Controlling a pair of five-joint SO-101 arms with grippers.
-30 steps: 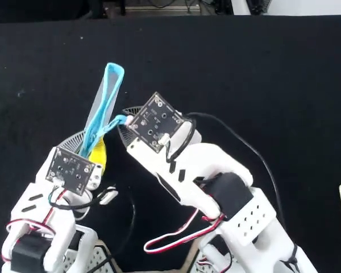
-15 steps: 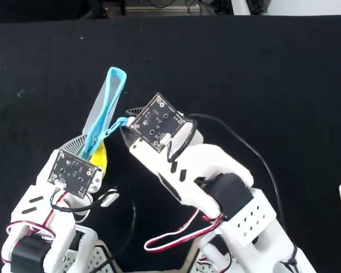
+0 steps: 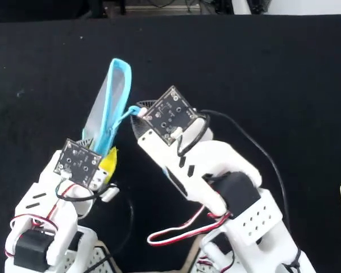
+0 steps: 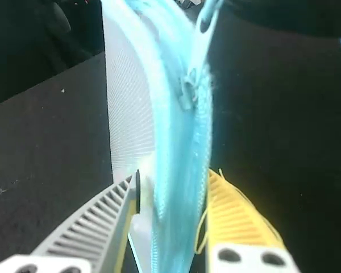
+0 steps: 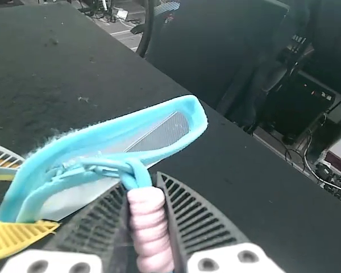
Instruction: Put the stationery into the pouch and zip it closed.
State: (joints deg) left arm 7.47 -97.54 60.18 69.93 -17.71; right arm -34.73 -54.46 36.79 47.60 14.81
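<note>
Pouch, white mesh with blue zip trim (image 3: 111, 102): held off the black bench (image 3: 261, 74). Left gripper (image 4: 173, 177) jaws are parted around its lower end. Right gripper (image 5: 141, 181) jaws pinch the pink beaded zip pull (image 5: 146, 227). Zip apparently partway along; closing unfinished.

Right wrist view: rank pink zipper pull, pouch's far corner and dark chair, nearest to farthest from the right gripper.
From the right gripper:
1. pink zipper pull, clamped in it.
2. pouch's far corner, out ahead of it.
3. dark chair, past the far edge of the table.
</note>
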